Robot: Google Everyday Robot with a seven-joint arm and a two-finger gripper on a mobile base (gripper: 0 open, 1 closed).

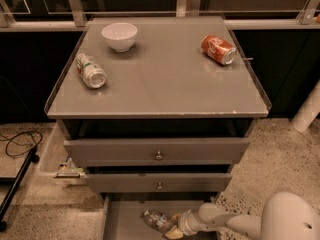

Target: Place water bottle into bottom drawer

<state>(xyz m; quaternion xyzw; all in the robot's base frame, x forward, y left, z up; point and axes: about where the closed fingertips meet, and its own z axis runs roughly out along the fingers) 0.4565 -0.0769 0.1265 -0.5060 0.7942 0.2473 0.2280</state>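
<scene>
The water bottle (156,221) lies on its side on the grey floor of the pulled-out bottom drawer (125,219), at the bottom of the camera view. My gripper (172,227) reaches into the drawer from the right on its white arm and sits right at the bottle's right end, touching or nearly touching it.
On the cabinet top (165,84) stand a white bowl (119,36), a silver-green can (90,70) lying at left and an orange-red soda can (218,49) lying at right. The two upper drawers (159,151) stick out slightly. A black cable (17,144) lies on the floor at left.
</scene>
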